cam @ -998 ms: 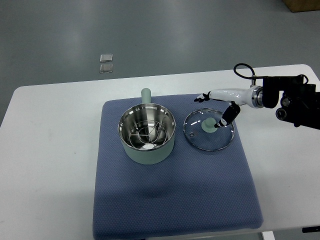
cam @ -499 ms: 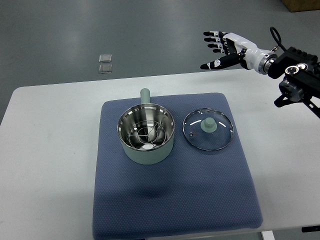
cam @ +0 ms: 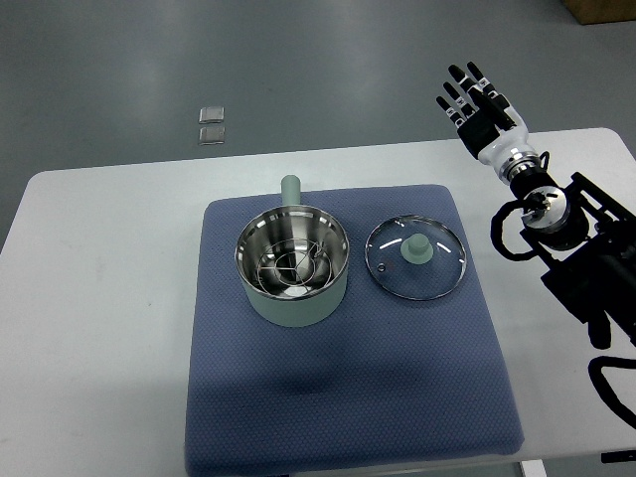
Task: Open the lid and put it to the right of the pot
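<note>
Well apart from the lid (cam: 415, 257), the right hand (cam: 481, 106) hangs spread, holding nothing.

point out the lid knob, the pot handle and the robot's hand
lid knob (cam: 415, 247), top view, on its flat green top
pot handle (cam: 290, 189), top view, on the middle of the green stub
right hand (cam: 485, 116), top view, on the palm, fingers spread

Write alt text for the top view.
A glass lid lies flat on a blue mat, right of an open green pot. The robot's right hand is raised beyond the table's far edge, open and empty.
</note>
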{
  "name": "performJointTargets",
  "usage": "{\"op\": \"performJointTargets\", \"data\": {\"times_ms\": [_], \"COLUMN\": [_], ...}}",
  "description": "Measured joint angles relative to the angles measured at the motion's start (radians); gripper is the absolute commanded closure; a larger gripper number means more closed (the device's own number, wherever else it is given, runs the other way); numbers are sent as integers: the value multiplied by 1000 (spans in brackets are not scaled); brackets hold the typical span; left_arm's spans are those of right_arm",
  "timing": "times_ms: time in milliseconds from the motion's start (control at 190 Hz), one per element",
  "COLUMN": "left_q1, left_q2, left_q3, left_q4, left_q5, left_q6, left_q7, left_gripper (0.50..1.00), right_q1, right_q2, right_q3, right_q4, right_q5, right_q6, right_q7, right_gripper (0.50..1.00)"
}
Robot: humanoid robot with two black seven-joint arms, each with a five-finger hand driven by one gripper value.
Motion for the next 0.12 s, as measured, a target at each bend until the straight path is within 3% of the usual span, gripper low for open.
{"op": "performJointTargets", "data": {"times_ms": [121], "left_q1": [0], "left_q2": [0], "left_q3": [0], "left_q4": [0], "left_q5": [0], "left_q6": [0], "left_q7": [0], "left_gripper": [500], "right_q1": [-7], "right_q2": [4], "right_q3": [4], "right_q4": [-3], "right_q5": [31], "right_q6": [38], "right_q7": [25], "right_gripper": [570]}}
